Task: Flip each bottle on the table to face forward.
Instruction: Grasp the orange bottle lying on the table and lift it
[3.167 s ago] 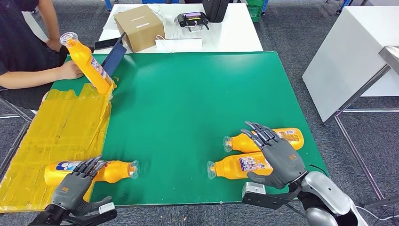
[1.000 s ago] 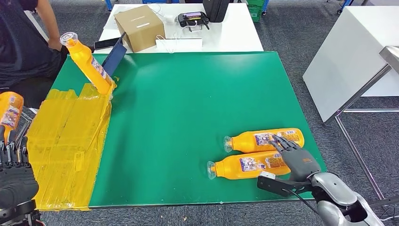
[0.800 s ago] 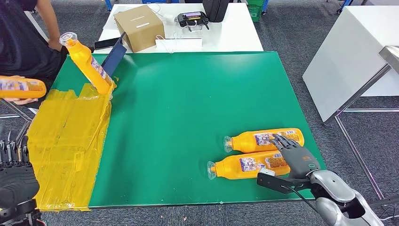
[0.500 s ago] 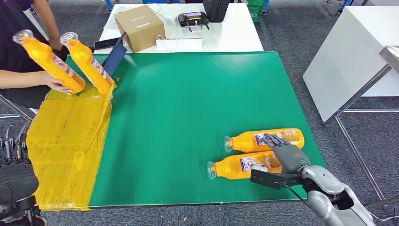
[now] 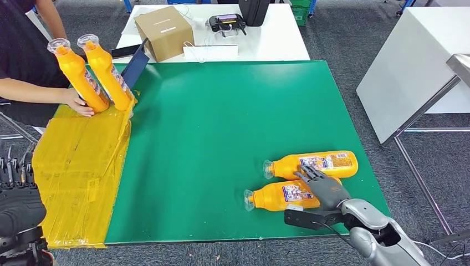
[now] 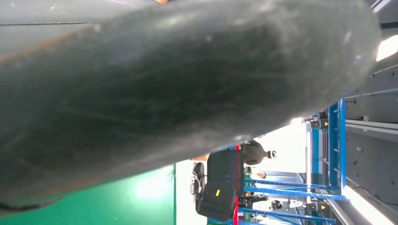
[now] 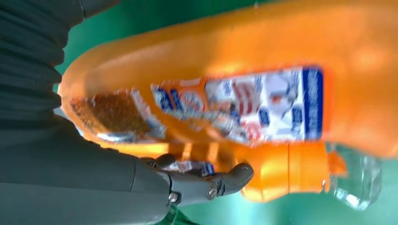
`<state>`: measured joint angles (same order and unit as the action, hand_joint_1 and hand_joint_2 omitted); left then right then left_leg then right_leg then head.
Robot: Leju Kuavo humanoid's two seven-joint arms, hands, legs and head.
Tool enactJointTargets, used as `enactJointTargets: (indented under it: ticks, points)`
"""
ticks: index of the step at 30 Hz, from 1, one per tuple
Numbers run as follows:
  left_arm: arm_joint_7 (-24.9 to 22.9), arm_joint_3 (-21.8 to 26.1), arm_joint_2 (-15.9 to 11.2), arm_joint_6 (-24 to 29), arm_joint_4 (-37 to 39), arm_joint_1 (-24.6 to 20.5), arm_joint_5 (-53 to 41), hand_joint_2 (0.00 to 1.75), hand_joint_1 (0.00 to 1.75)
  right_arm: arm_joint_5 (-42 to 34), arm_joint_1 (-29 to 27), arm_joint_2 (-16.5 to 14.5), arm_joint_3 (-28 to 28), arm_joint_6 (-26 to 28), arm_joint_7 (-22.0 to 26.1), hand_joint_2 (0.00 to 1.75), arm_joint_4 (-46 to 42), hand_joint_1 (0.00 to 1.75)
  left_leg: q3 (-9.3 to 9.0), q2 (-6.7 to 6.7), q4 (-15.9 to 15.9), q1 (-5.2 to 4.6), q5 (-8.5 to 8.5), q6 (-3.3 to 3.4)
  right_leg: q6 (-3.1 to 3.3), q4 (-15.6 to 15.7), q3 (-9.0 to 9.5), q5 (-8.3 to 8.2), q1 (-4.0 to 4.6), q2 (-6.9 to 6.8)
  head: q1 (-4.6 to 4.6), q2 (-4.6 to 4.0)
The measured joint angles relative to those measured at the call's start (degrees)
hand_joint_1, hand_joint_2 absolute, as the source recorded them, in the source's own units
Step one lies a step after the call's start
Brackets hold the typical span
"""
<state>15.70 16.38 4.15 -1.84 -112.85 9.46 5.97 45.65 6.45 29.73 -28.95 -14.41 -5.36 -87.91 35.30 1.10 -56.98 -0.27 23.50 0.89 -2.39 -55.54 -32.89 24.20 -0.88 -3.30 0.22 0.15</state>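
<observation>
Two orange bottles lie on their sides at the near right of the green table [image 5: 221, 122], clear caps pointing left. My right hand [image 5: 324, 188] rests on the near bottle [image 5: 274, 197], its fingers reaching over into the gap before the far bottle [image 5: 327, 162]. In the right wrist view the labelled near bottle [image 7: 244, 103] is close up and a dark finger [image 7: 206, 185] shows below its label. My left hand [image 5: 19, 208] is raised by the table's near left corner, fingers apart and holding nothing. At the far left a person's hand [image 5: 77, 103] steadies one bottle [image 5: 77, 77] beside a leaning bottle [image 5: 108, 75].
A yellow sheet [image 5: 77, 172] covers the table's left strip. Behind the green table a white table [image 5: 266, 39] holds a cardboard box [image 5: 163, 25] and a black device [image 5: 226, 23]. Another white table [image 5: 413, 61] stands to the right. The person's arm [image 5: 27, 91] reaches in at far left.
The bottle my left hand touched is now with the person, who has stood it beside the leaning one. My right hand slid left and down onto the near bottle. The left hand rose and moved off the table.
</observation>
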Motion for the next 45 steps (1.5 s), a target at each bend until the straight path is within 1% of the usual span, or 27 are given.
enactJointTargets:
  ticks: [7, 8, 11, 12, 17, 21, 26, 33, 34, 37, 38, 41, 42, 45]
  points:
    - [-0.1, 0.0, -0.2, 0.1, 0.0, -0.1, 0.0, 0.0, 0.0, 0.2, 0.0, 0.9, -1.8, 0.0, 0.1, 1.75, 0.6, 0.0, -0.05, 0.01, 0.0, 0.0, 0.0, 0.0, 0.0, 0.0, 0.03, 0.0, 0.0, 0.01, 0.01, 0.0]
    - [-0.1, 0.0, -0.2, 0.1, 0.0, -0.1, 0.0, 0.0, 0.0, 0.2, 0.0, 1.0, -1.9, 0.0, 0.2, 1.75, 0.7, 0.39, -0.05, 0.02, 0.0, 0.0, 0.0, 0.0, 0.0, 0.0, 0.04, 0.0, 0.0, 0.01, 0.01, 0.0]
    - [-0.1, 0.0, -0.2, 0.1, 0.1, -0.2, 0.0, 0.0, 0.0, 0.5, 0.1, 1.4, -2.3, 0.0, 0.2, 1.75, 0.7, 1.7, -0.08, 0.02, 0.0, 0.0, 0.0, 0.0, 0.0, 0.0, 0.04, 0.0, 0.0, 0.01, 0.01, 0.0]
    - [-0.1, 0.0, -0.3, 0.1, 0.2, -0.4, 0.0, 0.0, 0.0, 0.7, 0.1, 1.7, -2.5, -0.1, 0.2, 1.75, 0.8, 1.75, -0.09, 0.01, 0.0, 0.0, 0.0, 0.0, 0.0, 0.0, 0.05, 0.0, 0.0, 0.01, 0.01, 0.0]
    - [-0.6, -0.5, -0.6, 0.4, 1.2, -1.9, 0.2, 0.0, 0.0, 1.3, 0.6, 4.1, -4.3, -0.4, 0.7, 1.75, 1.4, 1.75, -0.23, 0.02, 0.0, 0.01, 0.01, 0.01, 0.0, 0.0, 0.14, 0.0, 0.0, 0.02, 0.01, 0.0]
    - [-2.4, -1.8, -1.1, 1.7, 1.7, -3.9, 0.6, 0.0, 0.0, 1.3, 1.6, 4.8, -6.2, -1.2, 0.0, 1.75, 2.4, 1.75, -0.63, 0.03, 0.0, 0.01, 0.15, 0.0, 0.01, 0.0, 0.05, 0.05, -0.02, 0.06, 0.02, 0.0]
    - [-2.3, -3.0, -1.8, 2.4, 2.3, -4.4, 1.6, 0.0, 0.0, 0.8, 1.6, 6.4, -7.6, -0.8, 0.1, 1.75, 3.1, 1.75, -0.88, 0.03, 0.0, 0.01, 0.23, -0.01, -0.06, 0.1, 0.16, 0.14, -0.04, 0.09, 0.01, 0.01]
    - [-2.4, -4.3, -2.4, 2.3, 3.1, -5.1, 3.4, 0.0, 0.0, 1.6, 1.7, 6.8, -8.5, -0.3, 0.2, 1.75, 4.0, 1.75, -1.1, 0.04, 0.0, 0.02, 0.31, 0.05, -0.16, 0.1, 0.44, 0.23, -0.05, 0.09, 0.01, 0.0]
    - [-2.5, -4.4, -2.4, 2.3, 3.2, -5.3, 3.5, 0.0, 0.0, 2.1, 1.8, 6.7, -8.8, -0.1, 0.2, 1.75, 4.3, 1.52, -1.18, 0.04, 0.0, 0.02, 0.34, 0.06, -0.16, 0.1, 0.52, 0.25, -0.06, 0.09, 0.01, 0.0]
    - [-2.8, -5.2, -2.6, 2.4, 3.7, -5.9, 3.5, 0.0, 0.0, 4.5, 2.1, 6.1, -9.6, 1.0, -0.4, 1.75, 5.8, 0.21, -1.53, 0.05, 0.0, 0.08, 0.44, 0.06, -0.06, 0.3, 0.87, 0.39, -0.04, 0.1, 0.01, 0.0]
    - [-2.9, -5.5, -2.6, 2.5, 3.8, -6.2, 3.5, 0.0, 0.0, 5.4, 2.2, 5.7, -10.0, 1.4, -0.9, 1.75, 6.6, 0.0, -1.64, 0.05, 0.0, 0.12, 0.48, 0.07, -0.01, 0.3, 0.98, 0.43, -0.02, 0.09, 0.02, 0.0]
    - [-3.1, -6.2, -2.7, 2.7, 4.3, -6.8, 3.4, 0.0, 0.0, 6.9, 2.0, 4.9, -10.9, 2.8, -2.3, 1.75, 8.9, 0.0, -1.88, 0.11, 0.0, 0.17, 0.54, 0.09, -0.02, 0.4, 1.21, 0.47, 0.01, 0.14, 0.05, 0.0]
    - [-3.0, -6.4, -2.7, 2.7, 4.6, -6.9, 3.4, 0.0, 0.0, 7.0, 1.9, 4.9, -11.0, 3.1, -2.5, 1.75, 9.3, 0.4, -1.96, 0.19, 0.0, 0.18, 0.55, 0.11, -0.03, 0.4, 1.29, 0.47, 0.02, 0.18, 0.02, 0.0]
    - [-2.7, -6.9, -2.8, 2.5, 5.2, -7.3, 3.3, 0.0, 0.0, 6.5, 1.9, 5.0, -11.3, 3.3, -2.5, 1.75, 9.8, 1.71, -2.17, 0.35, 0.0, 0.2, 0.57, 0.17, -0.04, 0.5, 1.52, 0.46, 0.04, 0.24, 0.01, 0.0]
